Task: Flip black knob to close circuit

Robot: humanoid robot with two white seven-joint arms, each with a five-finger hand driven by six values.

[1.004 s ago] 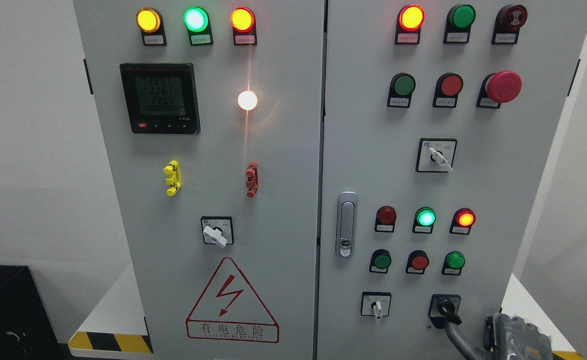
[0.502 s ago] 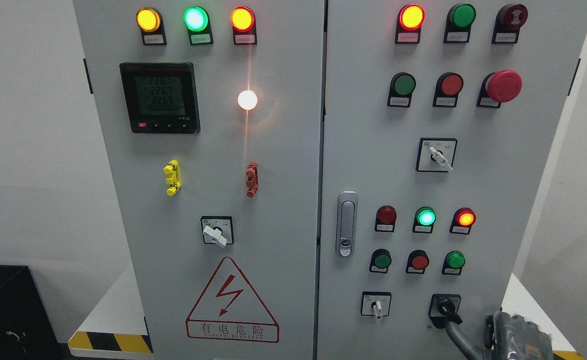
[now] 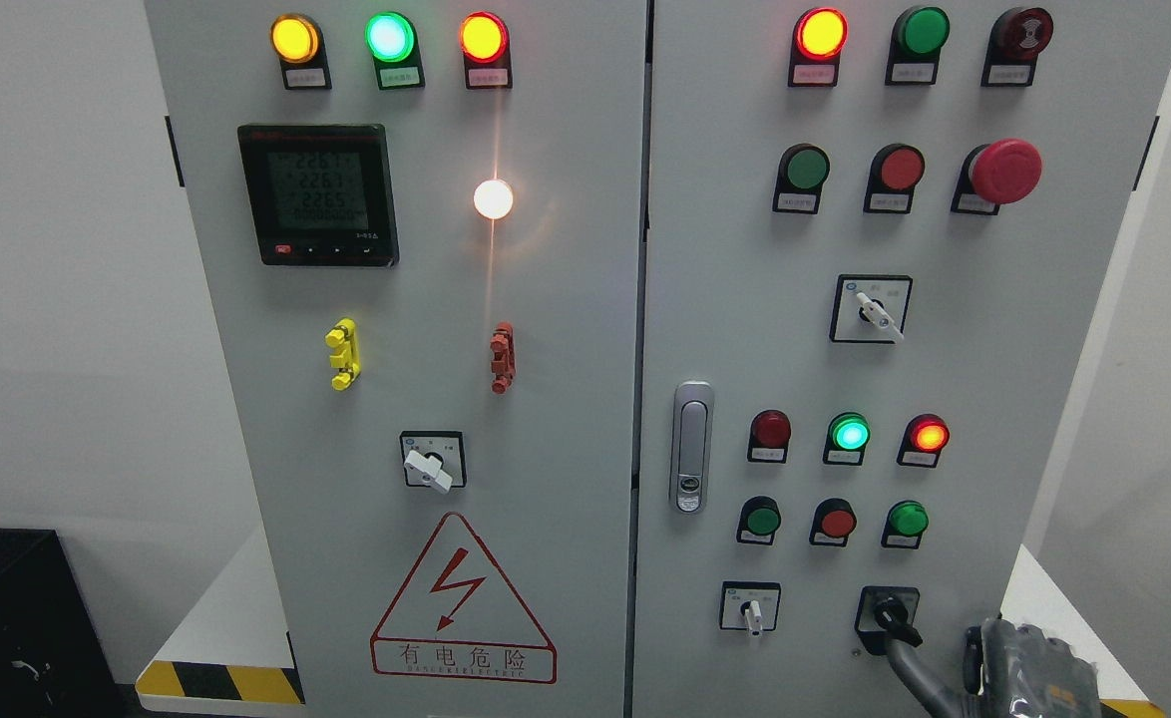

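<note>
My right hand [image 3: 1029, 668] sits low at cabinet's [image 3: 546, 299] bottom right corner — one finger [image 3: 910, 666] reaching up toward black knob [image 3: 890, 613] on right door. Grip state: cannot tell. Knob handle points down-right — flip not yet made, by my read.

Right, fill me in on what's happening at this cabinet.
The robot faces a grey electrical cabinet with lit indicator lamps and switches. Its right hand shows at the bottom right corner, with one grey finger reaching up to just below the black knob at the lower right of the right door. Whether the finger touches the knob is hard to tell. The left hand is out of view.
</note>
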